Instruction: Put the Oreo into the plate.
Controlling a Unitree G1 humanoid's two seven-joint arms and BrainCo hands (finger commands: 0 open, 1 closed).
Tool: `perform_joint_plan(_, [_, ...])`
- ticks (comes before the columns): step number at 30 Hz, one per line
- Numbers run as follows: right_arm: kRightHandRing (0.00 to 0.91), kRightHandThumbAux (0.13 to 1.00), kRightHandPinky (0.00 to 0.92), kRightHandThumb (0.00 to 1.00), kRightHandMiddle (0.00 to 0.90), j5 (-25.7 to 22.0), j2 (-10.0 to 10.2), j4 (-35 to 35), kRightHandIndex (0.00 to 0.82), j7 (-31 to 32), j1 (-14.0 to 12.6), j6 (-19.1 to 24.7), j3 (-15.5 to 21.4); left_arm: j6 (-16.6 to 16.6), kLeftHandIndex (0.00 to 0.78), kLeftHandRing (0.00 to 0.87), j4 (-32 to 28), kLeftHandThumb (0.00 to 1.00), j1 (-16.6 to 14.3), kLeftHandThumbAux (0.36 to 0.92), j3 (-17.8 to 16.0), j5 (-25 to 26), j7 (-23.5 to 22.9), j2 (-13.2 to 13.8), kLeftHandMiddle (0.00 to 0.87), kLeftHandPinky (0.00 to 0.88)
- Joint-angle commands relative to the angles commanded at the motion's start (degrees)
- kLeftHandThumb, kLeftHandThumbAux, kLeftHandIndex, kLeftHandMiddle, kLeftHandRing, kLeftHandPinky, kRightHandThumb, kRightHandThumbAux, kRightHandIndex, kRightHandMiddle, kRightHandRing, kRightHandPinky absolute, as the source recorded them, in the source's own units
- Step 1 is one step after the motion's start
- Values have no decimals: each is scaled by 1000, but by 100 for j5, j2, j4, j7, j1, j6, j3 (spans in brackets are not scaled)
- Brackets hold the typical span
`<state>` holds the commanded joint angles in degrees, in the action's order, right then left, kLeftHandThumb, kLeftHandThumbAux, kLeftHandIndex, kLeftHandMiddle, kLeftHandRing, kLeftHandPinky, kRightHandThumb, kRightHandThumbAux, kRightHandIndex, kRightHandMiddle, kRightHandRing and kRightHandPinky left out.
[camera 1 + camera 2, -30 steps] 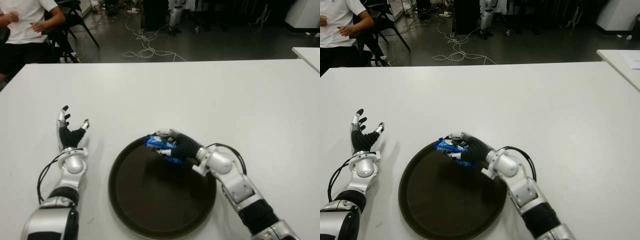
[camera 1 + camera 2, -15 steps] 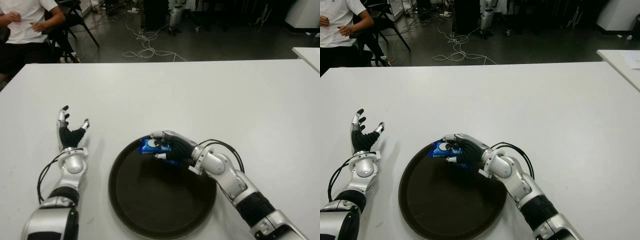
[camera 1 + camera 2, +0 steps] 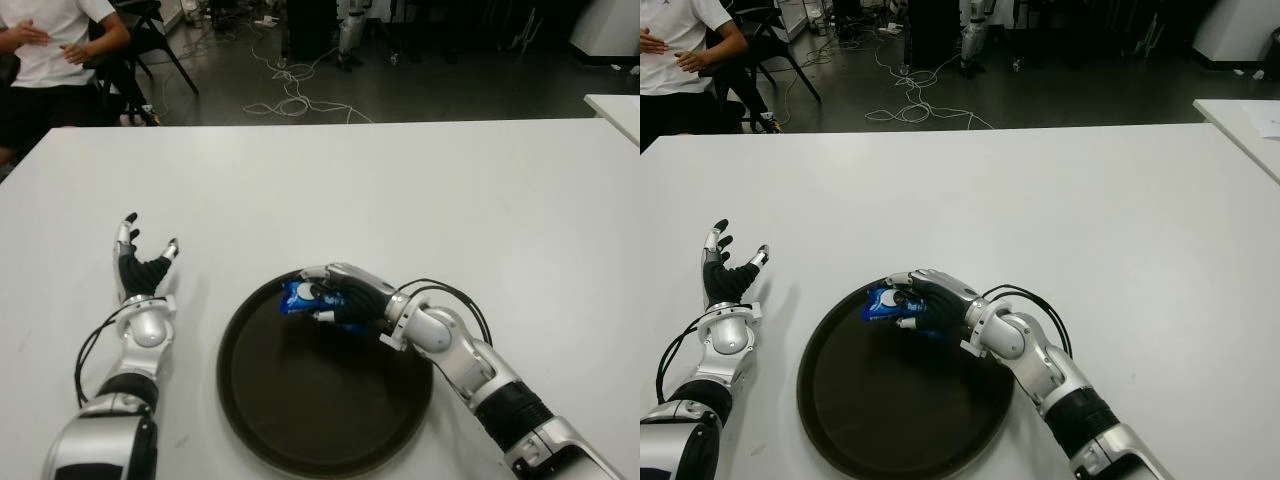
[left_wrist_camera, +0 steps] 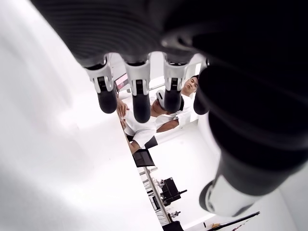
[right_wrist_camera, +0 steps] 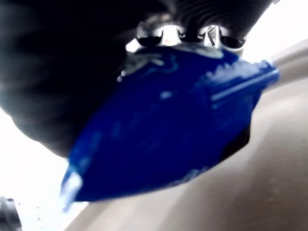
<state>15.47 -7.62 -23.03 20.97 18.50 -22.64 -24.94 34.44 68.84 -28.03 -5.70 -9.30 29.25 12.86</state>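
On the big white table [image 3: 420, 190] sat a round dark plate [image 3: 300, 420]. The right hand [image 3: 345, 297] pinched the small blue Oreo pack [image 3: 298, 296] above the plate's far edge, ready to drop it in. The left hand [image 3: 143, 268], left of the plate, was spread and held nothing.

Beyond my wide white table [image 3: 400, 180] I see dark grey floor [image 3: 450, 95] strewn with pale cables [image 3: 295, 100], a black chair [image 3: 150, 35], and a seated person [image 3: 50, 60].

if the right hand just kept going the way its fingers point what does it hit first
Probably the left hand. The right hand, holding the Oreo pack over the plate's far rim, points toward the robot's left; beyond lies bare white table, with the idle left hand farther off.
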Motion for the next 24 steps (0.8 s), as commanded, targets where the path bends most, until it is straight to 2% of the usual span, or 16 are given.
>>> perform_joint_plan(3, [166,659,158,23,146,-587,60,-35,139,526,-42,92,87,-23,84,99,-1,86,4,792,32,-48,45,19,98,95])
perform_joint_plan(8, [64,609,64,3,63,-1230,168,-265,75,1152,4,192,245,0,90,98,-8,96,8,793,37,-50,14,19,100,91])
perform_joint_plan(13, [15,573,26,0,28,-1261,252,-609,44,1244,121,-137,311,50,101,95,-24,101,20,809,44,-67,46,14,101,89])
perform_joint_plan(17, [5,561,17,0,18,-1268,316,-794,36,1290,147,-337,384,57,103,97,-25,100,20,808,50,-80,68,13,103,92])
perform_joint_plan(24, [0,535,6,0,1,-1202,396,-1477,8,1307,318,-940,462,21,94,99,3,105,4,811,21,-46,83,11,100,101])
